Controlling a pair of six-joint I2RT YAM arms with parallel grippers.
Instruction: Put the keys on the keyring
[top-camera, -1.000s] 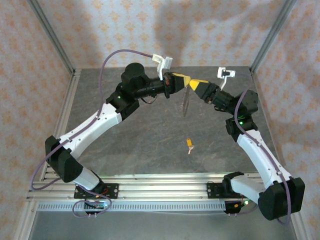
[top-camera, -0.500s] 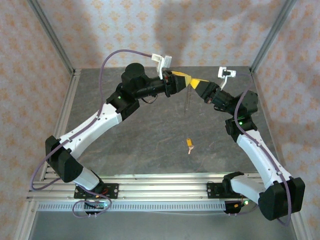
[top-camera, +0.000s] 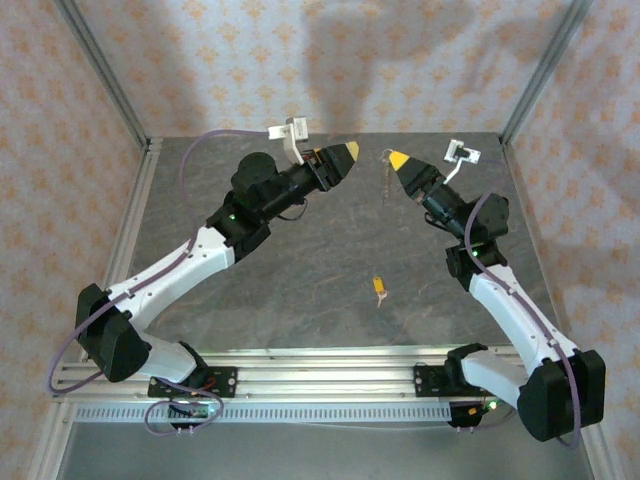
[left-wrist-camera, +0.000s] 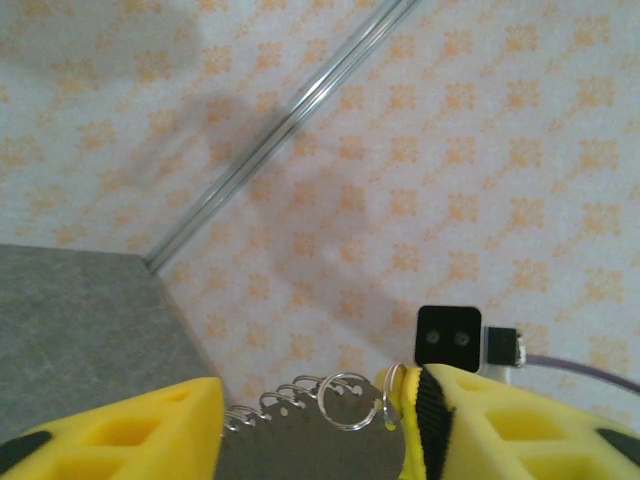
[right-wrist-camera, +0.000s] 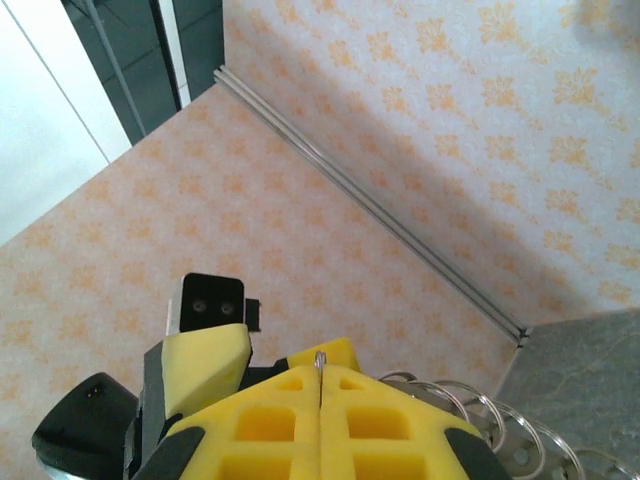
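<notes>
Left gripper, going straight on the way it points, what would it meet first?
Probably the keyring hanging from the right gripper, directly ahead of the left gripper; depth is unclear.

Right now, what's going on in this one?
The right gripper is shut on a thin, pale wire keyring with small coils along one side, and holds it hanging above the grey table. The left gripper stands beside it, jaws open, holding nothing. The tiny key, with an orange-yellow head and a short silvery blade, lies on the table nearer the arm bases. Nothing touches it, and it is not yet on the keyring.
</notes>
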